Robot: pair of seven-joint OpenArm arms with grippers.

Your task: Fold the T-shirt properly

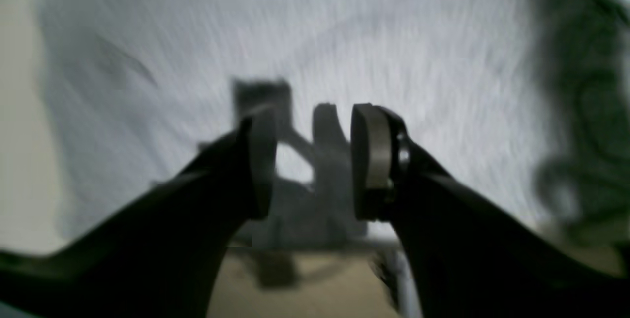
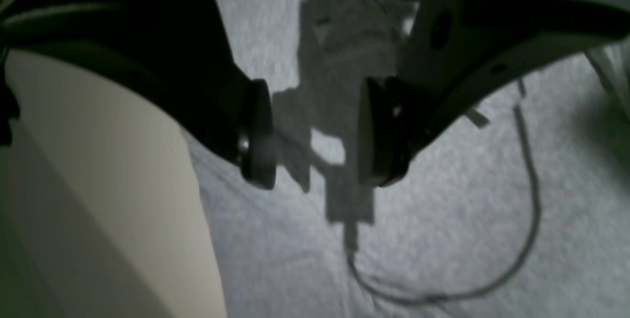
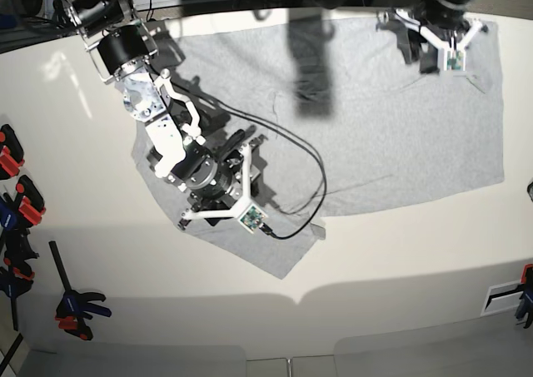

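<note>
Your T-shirt (image 3: 391, 119) lies flat, long axis across the tabletop (image 3: 75, 161); both tools, left (image 1: 312, 170) and right (image 2: 315, 133), hover above it, spread, pinching nothing.

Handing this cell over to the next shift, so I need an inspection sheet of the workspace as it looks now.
Surface: white table, bare around the cloth.
Job's things: grey T-shirt spread flat, plain side up, not folded yet; lower left corner points toward the front edge.
Clutter: nothing seen on the table.
Grippers: right gripper open, above the shirt near its left edge, holding nothing; left gripper open, over the shirt's far right part, holding nothing.
Cables: black cable from the right arm loops over the shirt.
Surroundings: red and black clamps along the table's left edge, one more at the right edge.
</note>
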